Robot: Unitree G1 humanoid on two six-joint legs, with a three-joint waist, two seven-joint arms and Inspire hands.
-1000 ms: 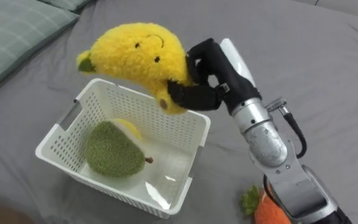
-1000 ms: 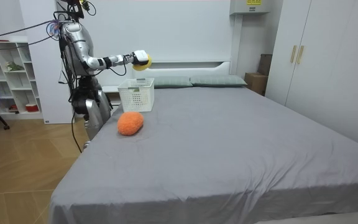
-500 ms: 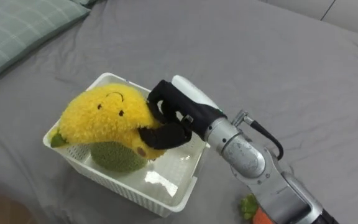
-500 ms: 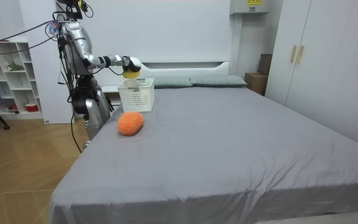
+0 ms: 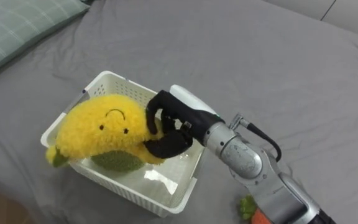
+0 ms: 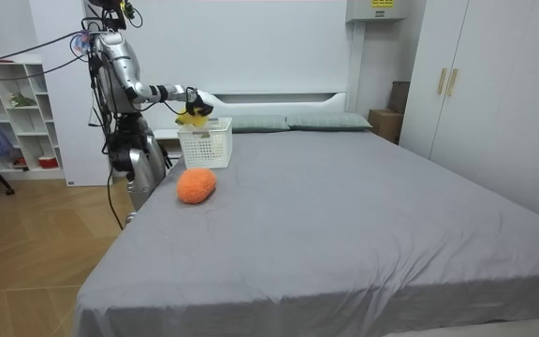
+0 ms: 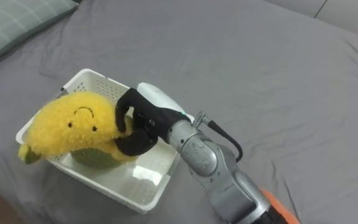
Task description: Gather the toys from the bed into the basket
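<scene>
Yellow banana toy (image 5: 104, 127), smiley face up, lies across the top of the white basket (image 5: 126, 194), w/ its green-tipped end poking out over the basket's left rim & its other end in the right hand (image 5: 166, 121). That hand's black fingers are curled over the top of the toy & the thumb hooks under it, so it's a closed grip on the plush, not a loose one. Under the banana, inside the basket, a green plush toy (image 5: 118, 163) shows; the banana seems to sit on it, tho I can't tell how much weight is down. Basket stands on the grey bed (image 5: 272, 56), near the corner where the robot stands. An orange carrot toy (image 6: 196, 185) lies on the sheet near the basket, not touching it; its leafy green top shows by the robot's forearm in the eye views. Green checked pillow (image 5: 14, 25) lies at the head end, well apart from the basket, to the robot's left. In the room view the robot is upright at the bed's side, on that view's left, arm stretched out level over the basket. White shelf unit (image 6: 12, 112) stands behind it, wardrobe doors (image 6: 475, 84) on that view's right.
</scene>
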